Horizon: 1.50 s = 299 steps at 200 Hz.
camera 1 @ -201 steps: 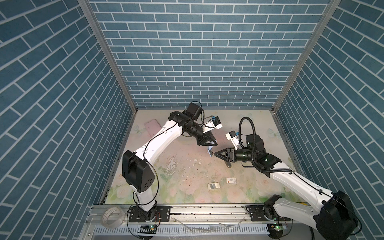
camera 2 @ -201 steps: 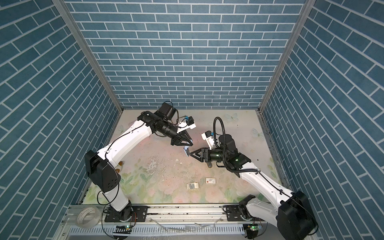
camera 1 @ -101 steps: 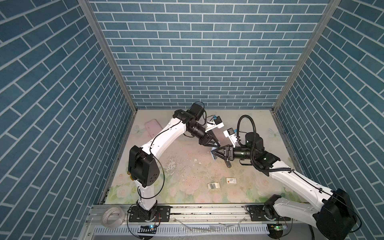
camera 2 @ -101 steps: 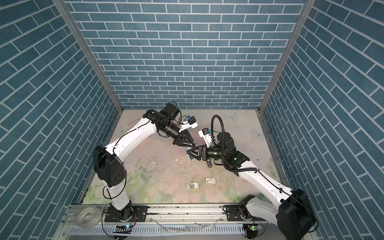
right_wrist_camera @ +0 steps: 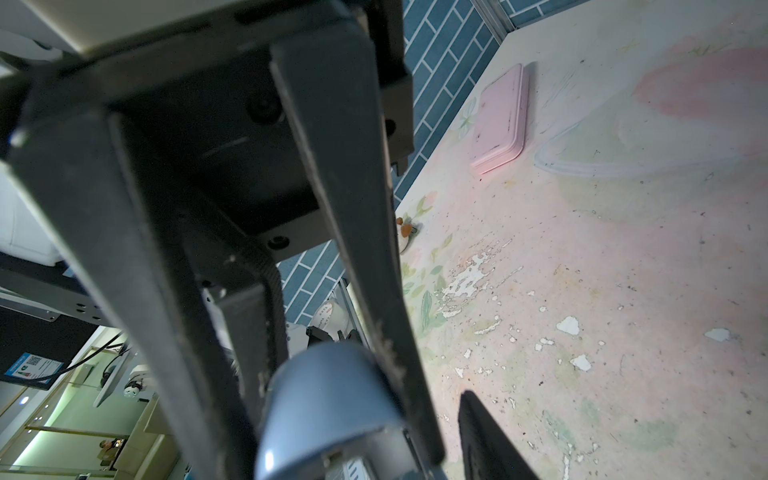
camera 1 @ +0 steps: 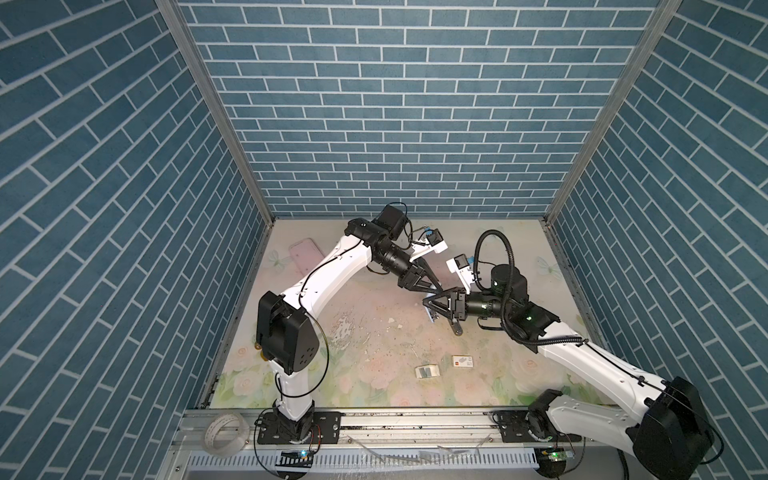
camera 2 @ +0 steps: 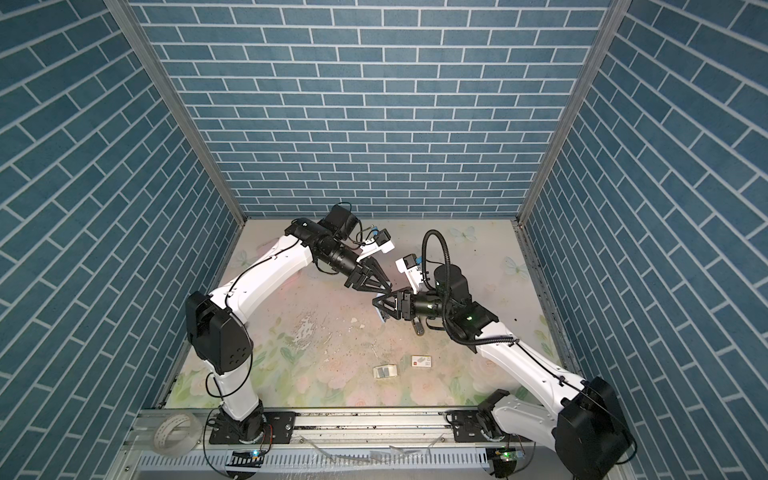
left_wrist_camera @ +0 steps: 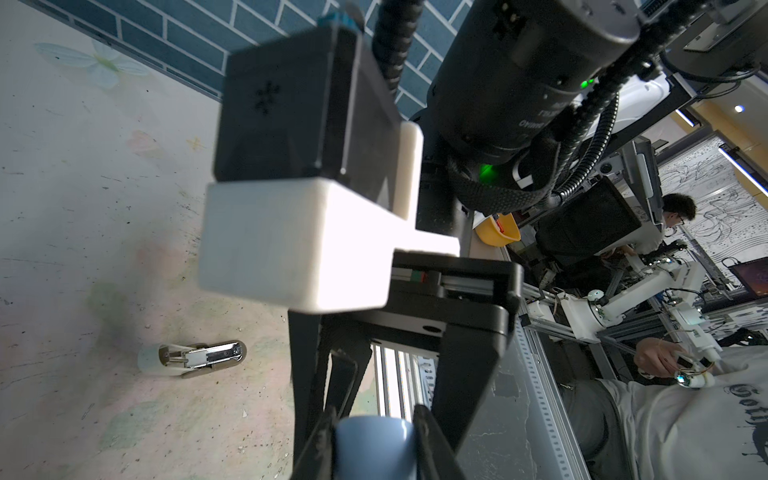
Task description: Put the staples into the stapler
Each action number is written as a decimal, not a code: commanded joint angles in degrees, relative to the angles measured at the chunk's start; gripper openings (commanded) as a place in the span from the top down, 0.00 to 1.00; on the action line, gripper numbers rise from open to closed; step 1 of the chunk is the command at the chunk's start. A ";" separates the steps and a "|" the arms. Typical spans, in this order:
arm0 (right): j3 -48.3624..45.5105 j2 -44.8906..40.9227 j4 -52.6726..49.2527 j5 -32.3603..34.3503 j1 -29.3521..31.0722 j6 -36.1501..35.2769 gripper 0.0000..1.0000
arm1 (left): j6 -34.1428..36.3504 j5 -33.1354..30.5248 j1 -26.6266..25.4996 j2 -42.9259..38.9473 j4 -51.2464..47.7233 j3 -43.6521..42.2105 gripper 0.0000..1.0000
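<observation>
The left gripper (camera 1: 434,289) has its jaws clamped on a blue stapler (right_wrist_camera: 328,399) (its rounded end showing). The right gripper (camera 1: 429,309) faces it, jaws part-open, one just beside the stapler.

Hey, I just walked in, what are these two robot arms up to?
The left gripper is clamped on a small blue-grey stapler, held over the table. The right gripper is at the stapler too, jaws on either side; whether they grip it is unclear. The staples lie nearer the front, untouched.

2 high top views share the whole table (camera 1: 365,316); wrist views skim it close.
</observation>
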 commanded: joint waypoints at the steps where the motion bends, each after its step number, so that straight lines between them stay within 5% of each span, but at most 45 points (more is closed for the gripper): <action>1: 0.10 0.01 2.85 0.61 0.08 1.40 0.53 | -0.74 3.48 -0.10 0.65 -0.09 1.44 0.96; 100: -1.38 -0.59 3.08 4.77 0.14 0.47 0.83 | -3.61 3.74 -0.10 -0.54 3.04 -0.14 0.85; 122: -0.89 -0.34 2.02 5.36 0.14 -0.41 0.85 | -4.48 2.96 0.05 -1.03 4.13 -0.89 0.69; 144: -0.77 0.00 1.28 5.55 0.14 -0.85 0.86 | -6.13 1.86 0.74 -1.79 6.19 -2.08 0.35; 181: -0.46 0.70 -2.02 6.76 0.13 -2.21 0.86 | -6.26 -0.55 3.48 -2.42 6.26 -1.72 0.27; 216: 2.62 3.29 -11.72 9.74 0.12 -7.71 0.85 | -6.64 -7.61 10.21 -4.87 6.42 -1.42 0.22; 273: 10.22 13.36 -24.46 14.97 0.20 -16.94 0.84 | -5.87 -36.91 17.11 -16.10 12.27 -8.23 0.18; 299: 13.20 19.60 -28.13 18.40 1.39 -20.09 0.84 | -6.30 -42.97 17.74 -20.05 15.53 -13.52 0.16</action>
